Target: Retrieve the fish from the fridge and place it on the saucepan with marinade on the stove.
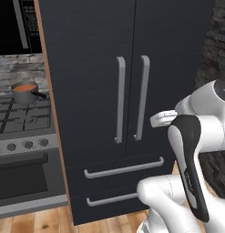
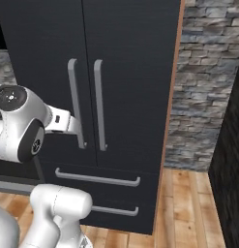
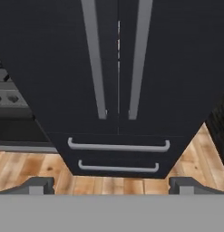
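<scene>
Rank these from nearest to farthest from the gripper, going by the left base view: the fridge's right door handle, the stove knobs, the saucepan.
1. Right door handle, just left of the gripper.
2. Stove knobs, lower left.
3. Saucepan, far left, on the stove's back burner.

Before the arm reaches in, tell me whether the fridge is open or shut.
Shut: both fridge doors sit flush, handles side by side, drawers closed.

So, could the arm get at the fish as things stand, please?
Probably not yet. Both fridge doors are shut, so whatever is inside is hidden. The gripper faces the doors from a distance with its jaws open, and nothing stands between it and the two long door handles.
</scene>
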You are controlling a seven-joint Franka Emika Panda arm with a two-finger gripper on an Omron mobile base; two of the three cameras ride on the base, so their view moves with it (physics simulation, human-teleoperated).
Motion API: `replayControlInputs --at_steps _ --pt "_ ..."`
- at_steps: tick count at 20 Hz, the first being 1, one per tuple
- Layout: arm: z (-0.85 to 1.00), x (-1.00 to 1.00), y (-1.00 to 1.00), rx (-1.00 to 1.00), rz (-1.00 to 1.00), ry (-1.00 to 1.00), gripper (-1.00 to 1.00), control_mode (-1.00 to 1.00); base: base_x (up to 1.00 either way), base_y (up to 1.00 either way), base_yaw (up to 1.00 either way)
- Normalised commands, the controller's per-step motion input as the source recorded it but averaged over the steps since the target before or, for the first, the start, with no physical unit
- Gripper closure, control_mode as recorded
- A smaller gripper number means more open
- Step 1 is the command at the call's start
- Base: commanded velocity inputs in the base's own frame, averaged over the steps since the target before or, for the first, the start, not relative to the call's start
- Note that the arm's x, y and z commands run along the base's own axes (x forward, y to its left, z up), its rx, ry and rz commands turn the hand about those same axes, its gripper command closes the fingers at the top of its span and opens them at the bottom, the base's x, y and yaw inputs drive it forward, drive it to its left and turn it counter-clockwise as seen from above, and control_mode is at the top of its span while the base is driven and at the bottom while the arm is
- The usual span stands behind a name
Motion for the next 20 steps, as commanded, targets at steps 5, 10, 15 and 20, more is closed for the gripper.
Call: replayControlInputs --at_steps 5,10,15,20 --pt "0.69 0.00 0.24 0.00 0.00 0.00 -1.00 -1.00 0.00 0.00 0.00" --pt "0.31 0.14 0.47 0.00 0.00 0.00 -1.00 -1.00 0.00 0.00 0.00" --pt "0.00 0.46 0.26 -0.01 -0.01 0.00 -1.00 -1.00 0.00 0.00 0.00" --pt "-0.07 0.50 0.02 -0.01 0.00 -0.01 -1.00 -1.00 0.00 0.00 0.00"
